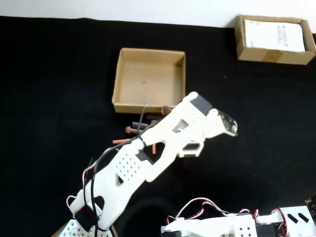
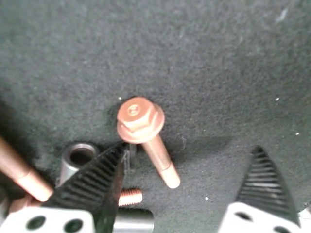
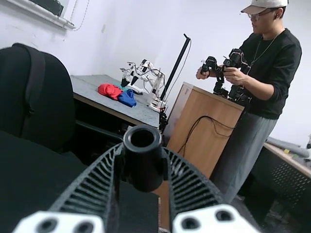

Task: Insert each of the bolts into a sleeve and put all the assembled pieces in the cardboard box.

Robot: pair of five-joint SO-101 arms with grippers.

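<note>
Black cloth covers the bench (image 1: 44, 74). From the near left corner the left arm (image 1: 128, 168) slants across the middle, above a small heap of bolts (image 1: 132, 131) that lies just in front of the box (image 1: 138, 107), an open-topped cardboard tray.

In the left wrist view the left tool (image 2: 190, 149) hangs over the cloth with its ribbed fingers (image 2: 97, 179) spread wide. A copper bolt (image 2: 146, 138) with a flanged hex head lies flat in the gap, close to one finger. Beside that finger is a grey sleeve (image 2: 77, 158), its bore facing the camera. A second bolt (image 2: 19, 174) lies past the sleeve, and a threaded tip (image 2: 130, 196) pokes out next to the finger.

Further right, along the near edge, the right arm (image 1: 222, 227) lies folded. The right tool (image 3: 143, 151) points up off the bench toward the room and pinches a dark sleeve (image 3: 142, 167) between its fingertips, with the open bore facing outward.

At the far right corner sits a second box (image 1: 271, 55) with a printed sheet in it.
</note>
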